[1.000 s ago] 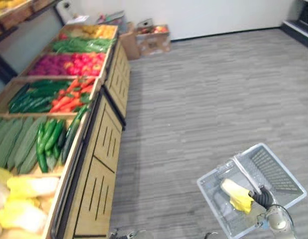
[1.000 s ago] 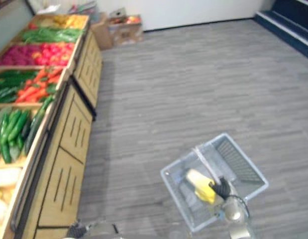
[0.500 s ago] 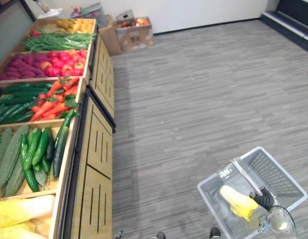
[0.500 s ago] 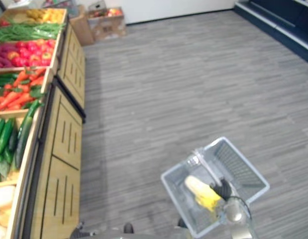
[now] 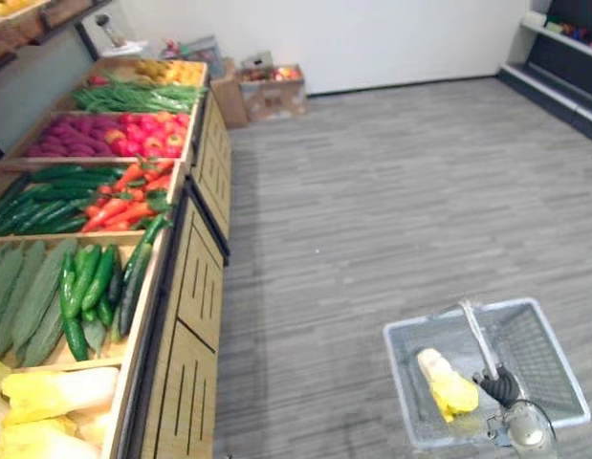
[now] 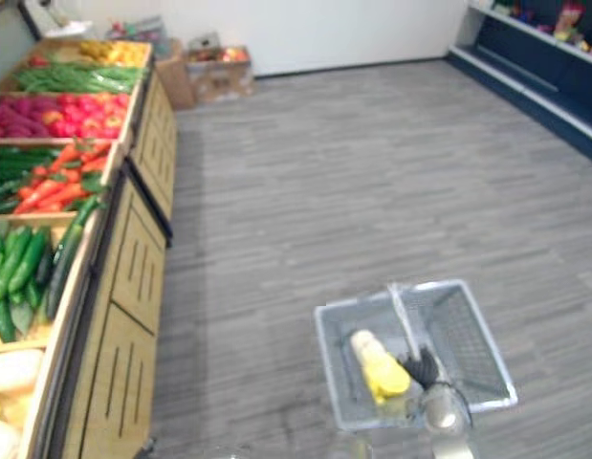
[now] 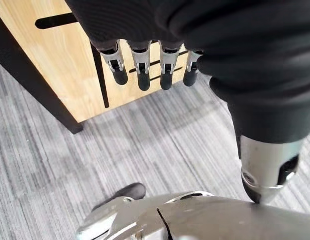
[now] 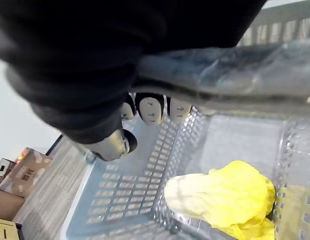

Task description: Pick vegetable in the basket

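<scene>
I see one yellow cabbage (image 5: 447, 390) lying on the floor of the grey mesh basket (image 5: 560, 359), pale stalk end toward the far wall, leafy end near the handle (image 5: 475, 337). My right hand (image 8: 94, 65) has its fingers curled round that handle and carries the basket over the floor. My left hand (image 7: 144, 20) hangs with straight, relaxed fingers and holds nothing, close to the slatted front of the wooden stand (image 5: 195, 287). On the stand, the nearest compartment holds more pale cabbages (image 5: 56, 392), the next cucumbers (image 5: 85, 287), and the one after that carrots (image 5: 119, 201). I judge a cabbage like this to be light but bulky, firm at the stalk and soft and easily bruised in the leaves, so I would wrap my fingers round its firm middle rather than pinch the leafy tip.
</scene>
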Tool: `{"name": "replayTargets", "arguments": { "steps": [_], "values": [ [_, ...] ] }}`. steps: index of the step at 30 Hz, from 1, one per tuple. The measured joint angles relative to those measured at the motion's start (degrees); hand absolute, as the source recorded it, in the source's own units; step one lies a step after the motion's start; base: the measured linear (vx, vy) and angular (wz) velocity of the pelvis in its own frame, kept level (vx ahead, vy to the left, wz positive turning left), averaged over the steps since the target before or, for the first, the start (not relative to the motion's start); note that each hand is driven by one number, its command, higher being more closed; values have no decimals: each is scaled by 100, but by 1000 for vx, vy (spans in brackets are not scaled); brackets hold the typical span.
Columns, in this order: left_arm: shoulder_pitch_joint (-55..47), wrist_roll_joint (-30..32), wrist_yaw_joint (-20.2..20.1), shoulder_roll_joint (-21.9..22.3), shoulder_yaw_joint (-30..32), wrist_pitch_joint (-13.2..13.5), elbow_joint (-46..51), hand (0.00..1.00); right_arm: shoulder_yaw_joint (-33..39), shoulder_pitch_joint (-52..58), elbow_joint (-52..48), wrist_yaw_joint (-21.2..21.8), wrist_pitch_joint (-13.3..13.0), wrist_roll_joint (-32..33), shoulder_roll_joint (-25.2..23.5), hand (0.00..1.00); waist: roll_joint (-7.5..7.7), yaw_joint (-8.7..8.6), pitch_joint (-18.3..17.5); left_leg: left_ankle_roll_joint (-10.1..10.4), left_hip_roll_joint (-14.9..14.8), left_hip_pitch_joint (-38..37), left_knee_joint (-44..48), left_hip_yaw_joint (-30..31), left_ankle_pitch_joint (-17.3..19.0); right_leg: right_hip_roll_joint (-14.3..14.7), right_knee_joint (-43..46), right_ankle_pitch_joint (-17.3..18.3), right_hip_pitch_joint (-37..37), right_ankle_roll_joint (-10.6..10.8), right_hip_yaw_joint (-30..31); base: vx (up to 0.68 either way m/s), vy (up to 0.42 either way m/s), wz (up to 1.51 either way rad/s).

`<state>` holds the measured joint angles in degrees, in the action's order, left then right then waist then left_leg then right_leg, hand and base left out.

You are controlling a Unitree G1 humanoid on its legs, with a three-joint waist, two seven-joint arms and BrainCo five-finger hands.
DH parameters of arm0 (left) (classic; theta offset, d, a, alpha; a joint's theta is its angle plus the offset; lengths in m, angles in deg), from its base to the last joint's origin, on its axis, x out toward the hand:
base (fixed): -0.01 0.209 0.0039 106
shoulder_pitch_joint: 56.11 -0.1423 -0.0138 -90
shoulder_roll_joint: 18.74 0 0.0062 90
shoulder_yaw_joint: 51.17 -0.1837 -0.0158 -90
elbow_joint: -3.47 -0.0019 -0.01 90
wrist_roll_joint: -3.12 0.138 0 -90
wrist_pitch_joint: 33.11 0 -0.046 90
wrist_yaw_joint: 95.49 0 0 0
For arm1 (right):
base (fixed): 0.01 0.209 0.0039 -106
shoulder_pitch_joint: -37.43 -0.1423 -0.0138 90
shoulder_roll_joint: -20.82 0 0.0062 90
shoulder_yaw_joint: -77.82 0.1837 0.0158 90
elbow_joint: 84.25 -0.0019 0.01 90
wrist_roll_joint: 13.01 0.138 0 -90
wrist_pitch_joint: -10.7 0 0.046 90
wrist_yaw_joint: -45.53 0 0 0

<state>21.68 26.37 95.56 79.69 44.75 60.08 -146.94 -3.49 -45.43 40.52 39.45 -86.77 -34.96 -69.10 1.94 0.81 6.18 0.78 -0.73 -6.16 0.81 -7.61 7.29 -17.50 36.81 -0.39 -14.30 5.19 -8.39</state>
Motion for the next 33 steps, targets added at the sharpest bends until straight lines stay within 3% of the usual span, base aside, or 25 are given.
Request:
{"name": "replayTargets", "arguments": {
  "steps": [1, 3, 4, 7, 10, 11, 12, 15, 19, 20, 21, 22, 23, 24, 26, 28, 30, 31, 32, 33],
  "values": [
    [-24, 0, 2, -57, 9, -5, 13, 0, -2, -17, -13, -51, -3, 4, -109, 100, -6, -48, 79, -112, 1, -127, 52, 87, 69, 7, 590, -296, -276, 54, 280, 153, 86, 31],
    [-45, 0, 0, -131, 7, -18, 63, 0, -1, -28, -20, -94, -24, 5, -205, 100, 81, -82, 105, -236, -46, -206, 189, 210, 209, 154, 739, 182, -444, 59, 335, 142, 44, 29],
    [-37, -2, -1, -164, 21, -35, 62, 0, 6, -25, -23, -97, -33, 5, -199, 100, 102, -117, 126, -235, -93, -200, 243, 321, 276, 305, 356, 402, -456, -2, 187, 191, 3, 44],
    [-23, 1, -3, -131, 122, -91, 115, 0, 145, -40, -72, -91, -48, 5, -177, 100, 114, -214, 153, -194, -132, -212, 285, 543, 398, 618, -1337, 330, -426, 77, 153, 266, -63, 45],
    [80, 6, -6, -109, 124, -87, 196, 0, 225, -59, -68, -78, -18, 4, -169, 100, 45, -214, 378, 99, -219, -429, 360, 748, 605, 776, -2774, 217, -276, 205, 384, 442, -233, 47],
    [86, 6, -4, -107, 126, -86, 210, 0, 227, -60, -69, -79, -18, 4, -167, 100, 76, -217, 406, 173, -233, -511, 359, 809, 682, 770, -2890, 131, -241, 187, 432, 604, -386, 60],
    [188, 7, -7, -44, 125, -84, 214, 0, 331, -69, -65, -80, 0, 3, -135, 100, -84, -230, 461, 356, -455, -595, 361, 979, 891, 938, -2593, -501, -282, 151, 388, 458, -290, 44],
    [270, 7, -8, 198, 127, -56, 214, 0, 401, -207, -58, -76, 1, 1, -114, 100, -410, -207, 438, 455, -748, -563, 464, 1001, 859, 1173, -1940, 66, -527, -87, 225, 360, -217, 16],
    [296, -4, 30, 285, 147, -60, 218, 0, 439, -183, -53, -80, -5, 7, -131, 100, -484, -231, 399, 728, -935, 36, 2043, 1328, 593, 1225, -1222, 852, -364, -324, -159, 391, -273, 31],
    [299, -60, 72, 296, 227, -45, 230, 0, 429, -123, -53, -79, -5, 10, -133, 100, -478, -226, 402, 834, -923, 474, 2984, 1408, 122, 1230, -1286, 929, -113, -388, -264, 342, -225, 38],
    [303, -63, 94, 294, 254, -41, 237, 0, 414, -109, -53, -79, -6, 17, -133, 100, -473, -221, 406, 876, -919, 638, 3342, 1412, -183, 1234, -1365, 943, 31, -410, -301, 336, -209, 28],
    [296, -64, 115, 300, 303, -41, 241, 0, 377, -67, -51, -79, -5, 48, -134, 100, -454, -204, 418, 858, -928, 840, 3882, 1346, -773, 1252, -1547, 964, 316, -443, -334, 327, -178, 12],
    [282, -119, 137, 307, 351, -41, 249, 0, 319, -8, -47, -86, -5, 89, -138, 100, -381, -151, 469, 801, -1054, 1105, 4663, 1118, -1080, 1294, -1881, 1007, 749, -499, -339, 311, -159, 4],
    [285, -264, 153, 307, 351, -47, 253, 0, 314, 20, -43, -88, -4, 127, -145, 100, -384, -128, 471, 742, -1114, 1250, 5046, 1006, -874, 1322, -1997, 1017, 924, -514, -338, 293, -126, -8],
    [265, -622, 237, 325, 379, -60, 381, 0, 315, 116, -38, -95, -5, 199, -150, 100, -358, -5, 483, 426, -1125, 1840, 5707, 566, -142, 1382, -2481, 1060, 1507, -579, -272, 266, -79, -17],
    [270, -693, 265, 396, 576, -71, 454, 0, 335, 124, 7, -106, -2, 215, -147, 100, -339, 71, 495, 429, -1051, 2232, 5304, 326, 212, 1374, -2681, 1031, 1716, -531, -213, 240, 13, -22],
    [241, -736, 342, 421, 633, -89, 456, 0, 337, 126, 92, -106, -1, 215, -179, 100, -314, 102, 509, 441, -946, 2394, 4139, 161, 290, 1326, -2848, 1009, 1910, -471, -213, 277, 110, -20],
    [216, -736, 418, 431, 646, -89, 467, 0, 374, 136, 154, -111, -2, 215, -216, 100, -290, 103, 514, 420, -795, 2329, 2890, 169, 189, 1250, -2948, 1052, 2028, -326, -225, 216, 124, -9],
    [201, -732, 441, 452, 658, -92, 477, 0, 410, 154, 181, -115, -1, 213, -230, 100, -304, 95, 511, 426, -742, 2256, 2244, 185, 44, 1231, -3007, 1069, 2079, -273, -228, 336, 246, -7],
    [160, -722, 462, 519, 697, -106, 547, 0, 452, 216, 207, -152, 0, 214, -237, 100, -354, 97, 500, 457, -676, 2098, 1108, 227, -364, 1206, -3092, 1126, 2192, -140, -225, 306, 263, -4]
  ]
}}
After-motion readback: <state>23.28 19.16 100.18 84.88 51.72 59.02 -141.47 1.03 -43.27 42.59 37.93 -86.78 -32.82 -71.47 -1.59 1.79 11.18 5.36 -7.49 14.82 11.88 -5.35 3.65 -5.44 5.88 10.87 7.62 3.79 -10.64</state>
